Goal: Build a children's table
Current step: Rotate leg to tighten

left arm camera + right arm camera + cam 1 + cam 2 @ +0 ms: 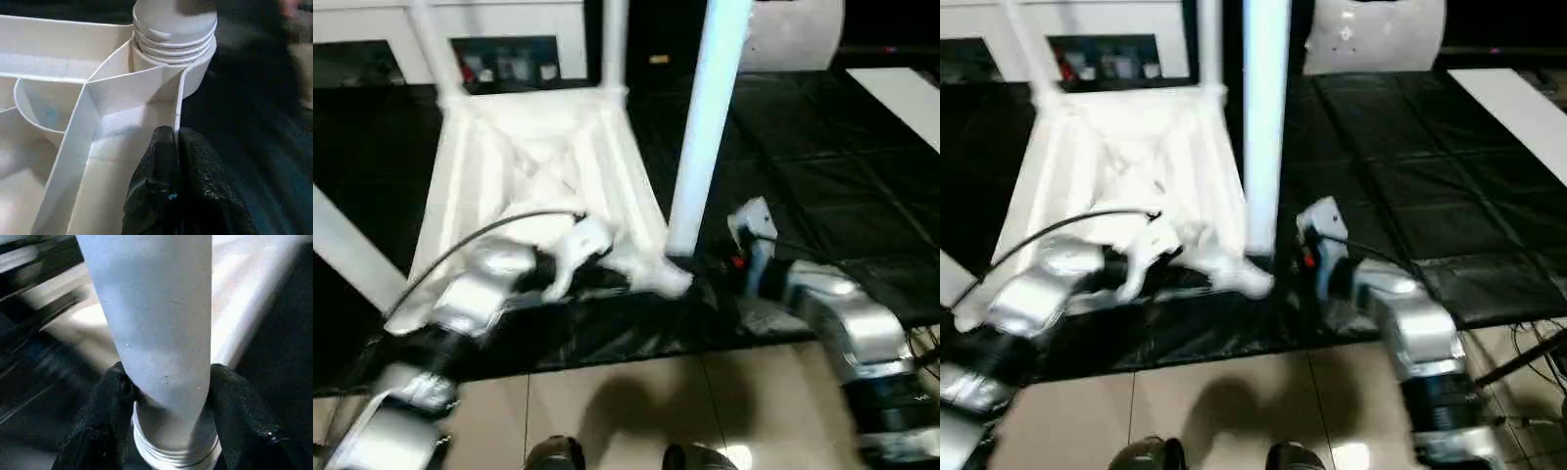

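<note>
From where I stand, no word, number, label or brand mark can be read on anything here. The surfaces that might carry print are too blurred to make out.

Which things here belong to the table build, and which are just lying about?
Job:
table top, upside down
near leg in its corner socket
back legs

Lying about:
flat white panel on the black work table
</note>
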You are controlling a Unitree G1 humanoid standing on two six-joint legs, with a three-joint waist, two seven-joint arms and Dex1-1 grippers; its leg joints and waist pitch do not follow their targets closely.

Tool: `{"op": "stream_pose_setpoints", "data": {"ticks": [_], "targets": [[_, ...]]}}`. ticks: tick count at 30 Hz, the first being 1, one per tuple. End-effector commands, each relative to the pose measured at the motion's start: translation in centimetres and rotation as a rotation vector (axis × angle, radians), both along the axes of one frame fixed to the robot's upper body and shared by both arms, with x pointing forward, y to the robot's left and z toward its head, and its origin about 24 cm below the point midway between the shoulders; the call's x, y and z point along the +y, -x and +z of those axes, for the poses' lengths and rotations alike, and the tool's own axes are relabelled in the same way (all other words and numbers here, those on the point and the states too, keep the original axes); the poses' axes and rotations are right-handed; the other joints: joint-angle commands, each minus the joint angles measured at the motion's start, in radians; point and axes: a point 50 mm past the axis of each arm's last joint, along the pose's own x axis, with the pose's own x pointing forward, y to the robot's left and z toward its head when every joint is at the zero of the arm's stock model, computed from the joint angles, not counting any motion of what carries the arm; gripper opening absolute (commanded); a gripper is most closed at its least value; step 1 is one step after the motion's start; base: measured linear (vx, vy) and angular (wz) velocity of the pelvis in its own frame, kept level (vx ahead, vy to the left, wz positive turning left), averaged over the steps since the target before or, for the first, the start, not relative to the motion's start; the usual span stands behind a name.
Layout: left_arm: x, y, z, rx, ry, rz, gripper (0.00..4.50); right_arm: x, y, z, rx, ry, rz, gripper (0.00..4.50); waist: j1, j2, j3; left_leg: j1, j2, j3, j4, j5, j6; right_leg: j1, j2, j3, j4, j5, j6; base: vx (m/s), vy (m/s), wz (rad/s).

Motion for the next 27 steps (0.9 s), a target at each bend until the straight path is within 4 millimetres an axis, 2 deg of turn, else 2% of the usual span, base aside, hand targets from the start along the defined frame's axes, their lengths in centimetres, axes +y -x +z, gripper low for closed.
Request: {"op": "stream_pose_setpoints", "data": {"ticks": [1, 3, 5, 6, 7, 8, 10, 11, 13, 15, 16, 17, 19, 22, 25, 27], "targets": [[-3.2, -1.4, 2.0, -0.124, 0.06, 0.105, 0.0, 6.0, 1.4, -1.6, 0.095, -0.033, 0.106, 1.98, -0.003, -0.004, -0.052, 0.029, 0.059, -0.052, -0.087, -0.325, -0.023, 0.02, -0.104, 0.059, -0.11, -0.506, -0.129, 0.0, 0.0, 0.0], [-3.9, -1.8, 2.1, -0.142, 0.057, 0.15, 0.0, 6.9, 1.1, -1.7, 0.1, -0.035, 0.033, 1.98, -0.008, -0.002, -0.051, 0.03, 0.059, -0.051, -0.088, -0.335, -0.022, 0.017, -0.101, 0.06, -0.112, -0.501, -0.124, 0.0, 0.0, 0.0], [-4.8, -2.2, 2.1, -0.161, 0.049, 0.208, 0.0, 8.4, 0.3, -1.7, 0.097, -0.034, -0.131, 1.98, -0.012, -0.003, -0.051, 0.031, 0.059, -0.051, -0.09, -0.342, -0.024, 0.015, -0.1, 0.061, -0.112, -0.49, -0.122, 0.0, 0.0, 0.0], [-4.8, -2.2, 2.1, -0.161, 0.049, 0.208, 0.0, 8.4, 0.3, -1.7, 0.097, -0.034, -0.131, 1.98, -0.015, -0.002, -0.051, 0.031, 0.057, -0.052, -0.092, -0.349, -0.029, 0.014, -0.101, 0.061, -0.114, -0.496, -0.12, 0.0, 0.0, 0.0], [-5.2, -2.3, 2.0, -0.17, 0.046, 0.23, 0.0, 9.8, 0.3, -1.5, 0.099, -0.052, -0.155, 1.98, -0.015, -0.003, -0.052, 0.03, 0.058, -0.051, -0.093, -0.34, -0.024, 0.018, -0.1, 0.061, -0.113, -0.479, -0.115, 0.0, 0.0, 0.0], [-5.2, -2.3, 2.0, -0.17, 0.046, 0.231, 0.0, 9.8, 0.3, -1.5, 0.099, -0.052, -0.155, 1.98, -0.017, 0.0, -0.051, 0.032, 0.06, -0.05, -0.094, -0.341, -0.024, 0.013, -0.1, 0.063, -0.113, -0.469, -0.117, 0.0, 0.0, 0.0], [-5.4, -2.3, 2.0, -0.173, 0.048, 0.234, 0.0, 10.6, 0.6, -1.4, 0.076, -0.038, -0.133, 1.98, -0.018, -0.003, -0.055, 0.026, 0.061, -0.049, -0.098, -0.306, -0.013, 0.024, -0.098, 0.063, -0.107, -0.391, -0.122, 0.0, 0.0, 0.0], [-5.3, -2.2, 2.0, -0.171, 0.051, 0.235, 0.0, 10.7, 0.7, -1.4, 0.051, -0.023, -0.125, 2.52, -0.018, -0.003, -0.055, 0.026, 0.062, -0.047, -0.099, -0.296, -0.01, 0.024, -0.097, 0.064, -0.106, -0.369, -0.127, 0.0, 0.0, 0.0], [-4.6, -1.9, 1.6, -0.168, 0.045, 0.21, 0.0, 9.4, 0.3, -1.1, 0.008, -0.067, -0.171, 2.66, -0.018, -0.003, -0.058, 0.024, 0.063, -0.044, -0.099, -0.263, 0.003, 0.027, -0.099, 0.065, -0.101, -0.295, -0.147, 0.0, 0.0, 0.0], [-4.1, -1.8, 1.5, -0.173, 0.04, 0.194, 0.0, 8.7, 0.1, -0.9, 0.0, -0.107, -0.177, 2.86, -0.017, -0.003, -0.059, 0.021, 0.062, -0.043, -0.097, -0.243, 0.017, 0.032, -0.1, 0.065, -0.098, -0.261, -0.16, 0.0, 0.0, 0.0], [-3.4, -1.4, 1.2, -0.182, 0.033, 0.149, 0.0, 7.5, 0.0, -0.2, -0.013, -0.183, -0.133, 3.03, -0.017, -0.003, -0.059, 0.019, 0.061, -0.042, -0.096, -0.236, 0.032, 0.035, -0.103, 0.066, -0.098, -0.252, -0.166, 0.0, 0.0, 0.0], [-3.0, -1.1, 1.0, -0.178, 0.032, 0.123, 0.0, 6.6, 0.0, 0.1, -0.038, -0.177, -0.095, 3.16, -0.018, -0.003, -0.059, 0.015, 0.06, -0.043, -0.096, -0.231, 0.042, 0.041, -0.103, 0.065, -0.097, -0.249, -0.165, 0.0, 0.0, 0.0], [-2.3, -0.6, 0.7, -0.171, 0.031, 0.078, 0.0, 5.3, 0.1, 0.4, -0.075, -0.149, -0.019, 3.36, -0.023, -0.002, -0.06, 0.012, 0.063, -0.042, -0.094, -0.208, 0.057, 0.042, -0.099, 0.063, -0.094, -0.218, -0.168, 0.0, 0.0, 0.0], [-1.3, 0.1, 0.4, -0.169, 0.021, -0.003, 0.0, 3.3, 0.4, 0.8, -0.112, -0.106, 0.086, 3.58, -0.023, -0.005, -0.067, 0.008, 0.061, -0.037, -0.084, -0.128, 0.097, 0.052, -0.097, 0.062, -0.081, -0.099, -0.207, 0.0, 0.0, 0.0], [0.1, 1.3, -0.1, -0.161, -0.033, -0.149, 0.0, 0.9, 1.2, 1.3, -0.113, -0.069, 0.264, 3.94, -0.017, -0.003, -0.072, 0.009, 0.062, -0.033, -0.077, -0.086, 0.132, 0.053, -0.095, 0.06, -0.071, -0.009, -0.233, 0.0, 0.0, 0.0], [0.5, 1.7, -0.2, -0.153, -0.04, -0.198, 0.0, 0.1, 1.5, 1.5, -0.113, -0.055, 0.329, 4.08, -0.015, -0.002, -0.071, 0.009, 0.063, -0.034, -0.076, -0.082, 0.146, 0.054, -0.094, 0.057, -0.068, 0.011, -0.246, 0.0, 0.0, 0.0]]}}
